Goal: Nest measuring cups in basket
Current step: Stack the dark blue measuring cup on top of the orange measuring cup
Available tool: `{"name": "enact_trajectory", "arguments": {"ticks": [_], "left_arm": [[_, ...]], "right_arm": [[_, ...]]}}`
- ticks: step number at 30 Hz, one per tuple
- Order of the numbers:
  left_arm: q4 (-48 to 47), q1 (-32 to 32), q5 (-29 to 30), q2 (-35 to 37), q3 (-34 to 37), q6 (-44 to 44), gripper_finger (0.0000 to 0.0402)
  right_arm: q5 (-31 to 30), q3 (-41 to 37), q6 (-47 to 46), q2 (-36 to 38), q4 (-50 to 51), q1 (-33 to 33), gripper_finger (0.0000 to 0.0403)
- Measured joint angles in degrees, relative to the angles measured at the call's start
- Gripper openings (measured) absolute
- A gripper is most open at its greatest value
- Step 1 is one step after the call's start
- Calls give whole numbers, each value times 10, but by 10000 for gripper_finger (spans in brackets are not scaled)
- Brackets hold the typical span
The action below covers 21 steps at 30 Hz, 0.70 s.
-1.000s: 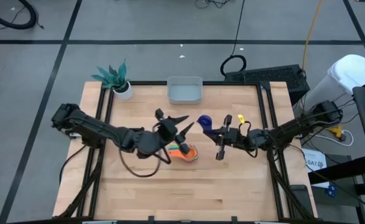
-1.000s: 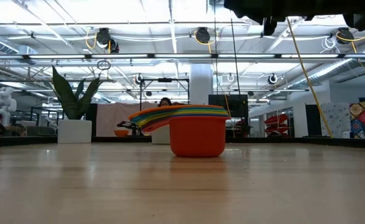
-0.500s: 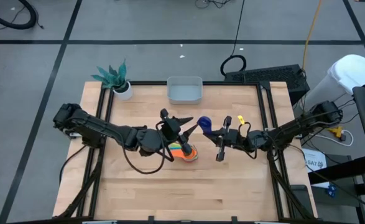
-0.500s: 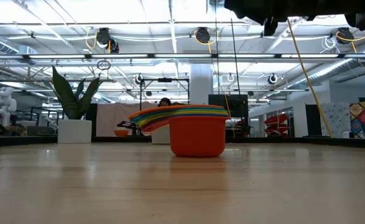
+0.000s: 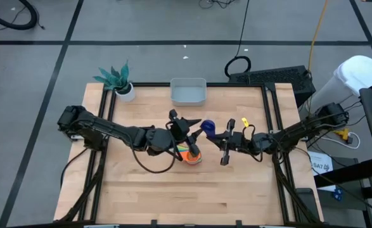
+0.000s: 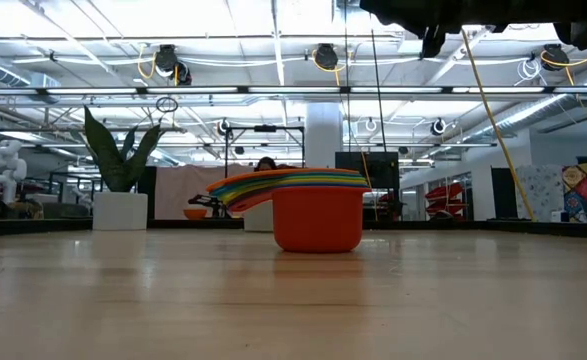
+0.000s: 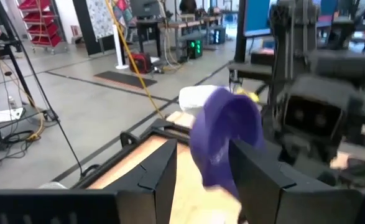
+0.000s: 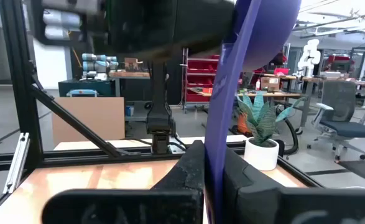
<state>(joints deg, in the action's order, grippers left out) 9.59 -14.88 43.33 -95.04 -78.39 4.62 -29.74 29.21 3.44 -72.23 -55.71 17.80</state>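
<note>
My right gripper (image 5: 223,135) is shut on the dark blue measuring cup (image 5: 208,125) and holds it in the air right of the table's middle. My left gripper (image 5: 194,134) is open and reaches toward that cup from the left. In the left wrist view the cup's bowl (image 7: 227,140) shows just ahead between its two fingers. A nested stack of cups (image 5: 191,155), with the red cup (image 6: 317,220) outermost, stands on its base under the left gripper. The pale basket (image 5: 188,93) sits at the far edge with nothing showing in it. My right gripper pinches the dark blue cup's flat handle (image 8: 216,149) between its two fingers, near the handle's free end. The fingers come roughly level from the table's right side. The handle runs on past them to the bowl (image 8: 266,28), and the cup is clear of the table. My left gripper stands close to the bowl, and I cannot tell whether a finger (image 7: 257,177) touches it.
A white pot with a teal plant (image 5: 123,89) stands at the far left corner. Black frame rails (image 5: 271,120) run along the table's left and right sides. Bare wood (image 5: 192,196) lies toward the near edge.
My left gripper has moved toward the table's right, closer to the dark blue cup, and sunk a little, with its fingers as far apart as before. The right gripper, its cup and the stack have kept still.
</note>
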Motion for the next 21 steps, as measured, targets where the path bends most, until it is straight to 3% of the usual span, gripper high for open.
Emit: {"name": "enact_trajectory", "arguments": {"ticks": [7,14,21], "left_arm": [[-2,11,-8,1,0,-6,136],[-6,15,-33,1,0,-25,17],[-10,14,-41,0,0,-37,11]], "right_arm": [[2,0,-5,0,3,0,0],[19,1,-16,0,7,0,0],[53,1,7,0,8,-1,24]]}}
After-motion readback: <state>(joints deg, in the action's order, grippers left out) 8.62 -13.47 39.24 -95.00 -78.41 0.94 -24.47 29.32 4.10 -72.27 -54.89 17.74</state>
